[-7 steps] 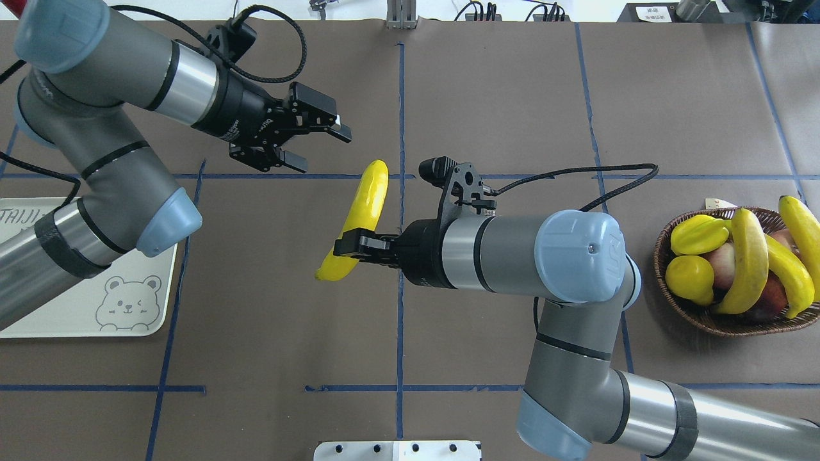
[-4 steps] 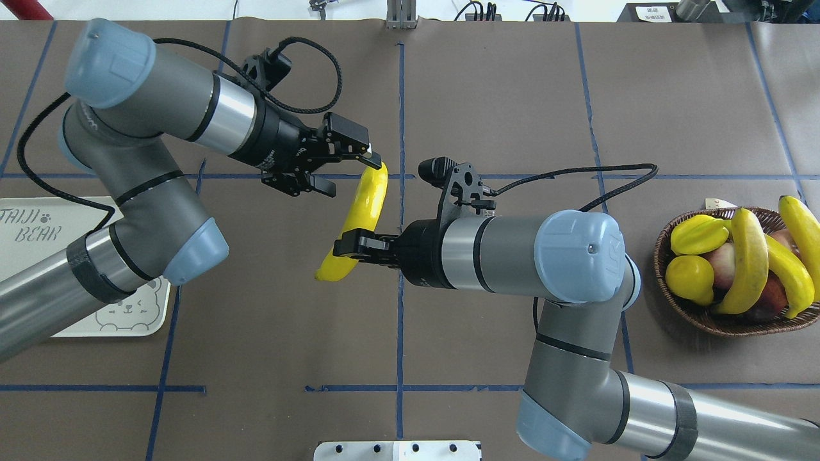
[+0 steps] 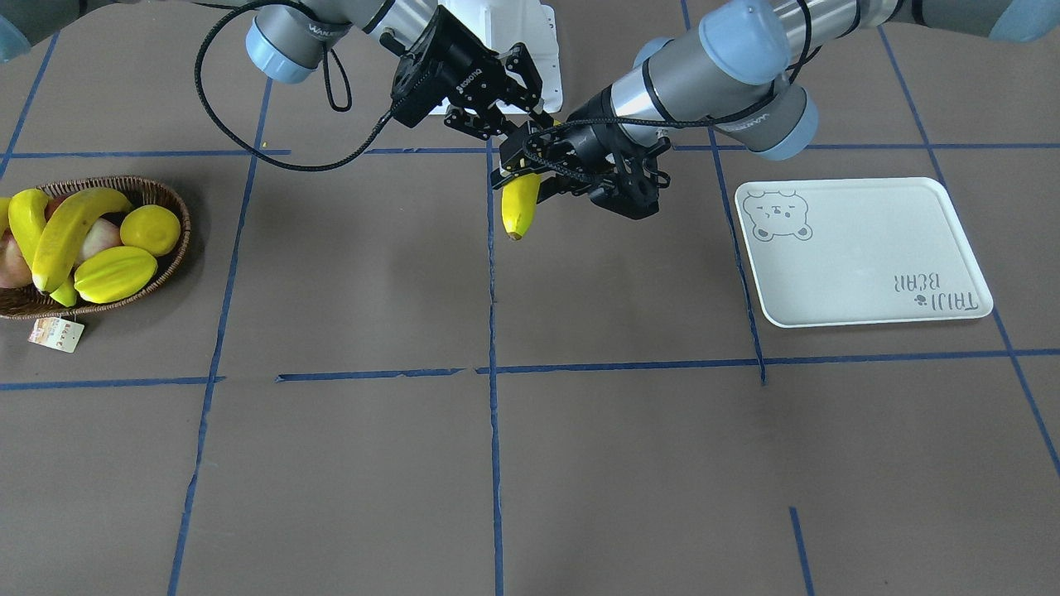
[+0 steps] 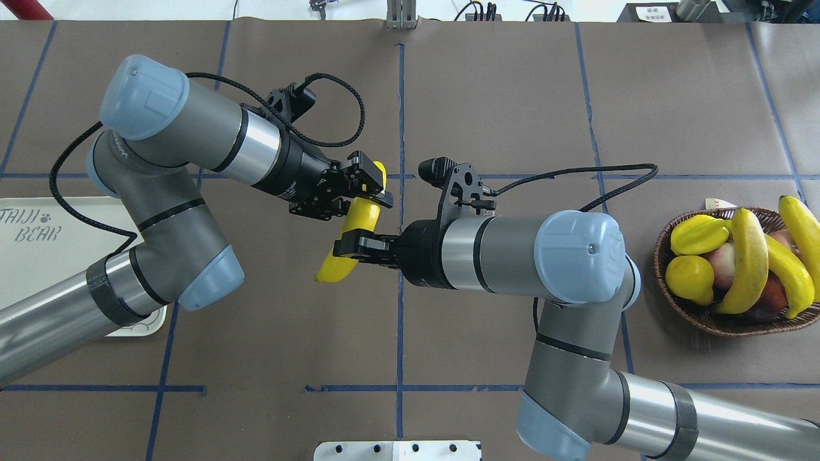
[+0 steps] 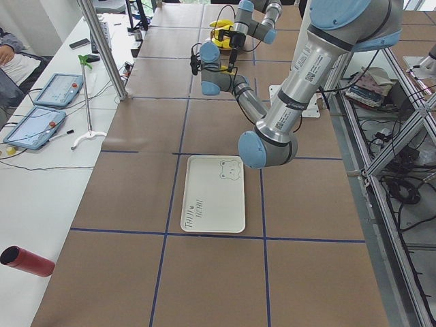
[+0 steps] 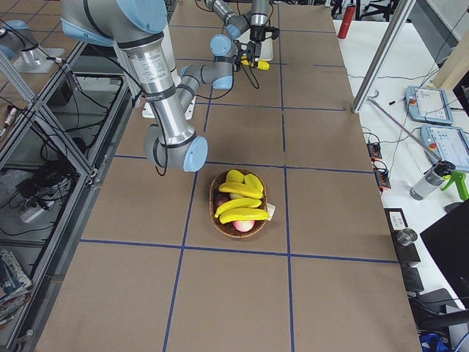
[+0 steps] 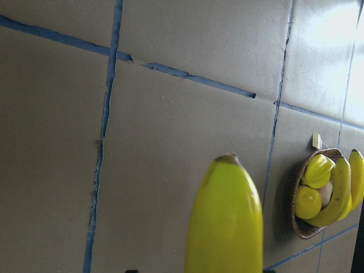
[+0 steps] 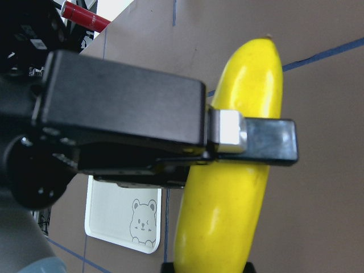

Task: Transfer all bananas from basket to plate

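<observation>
Our right pincer (image 4: 349,247), black metal with flat fingers, is clamped across the lower half of a smooth, curved yellow banana (image 4: 360,218). It holds the fruit clear of the bench (image 4: 256,358) at the centre of the overhead view. Our left pincer (image 4: 355,197) comes in from the upper left and straddles the same banana nearer its upper end. In the right wrist view one of its fingers lies across the peel, but we cannot tell whether it presses or merely brackets the fruit. The banana's lower tip points to the lower left, outside both pincers.

The bench is covered in matte brown paper, gridded with blue tape (image 4: 400,109). At the far left edge lies the plate (image 4: 38,256), a pale, round-cornered rectangle with a grey bear face printed in one corner, partly under our left arm. At the far right sits the woven wicker basket (image 4: 705,320). Three more bananas (image 4: 749,256) are draped there over a ridged starfruit (image 4: 698,234) and a round lemon (image 4: 688,276).
</observation>
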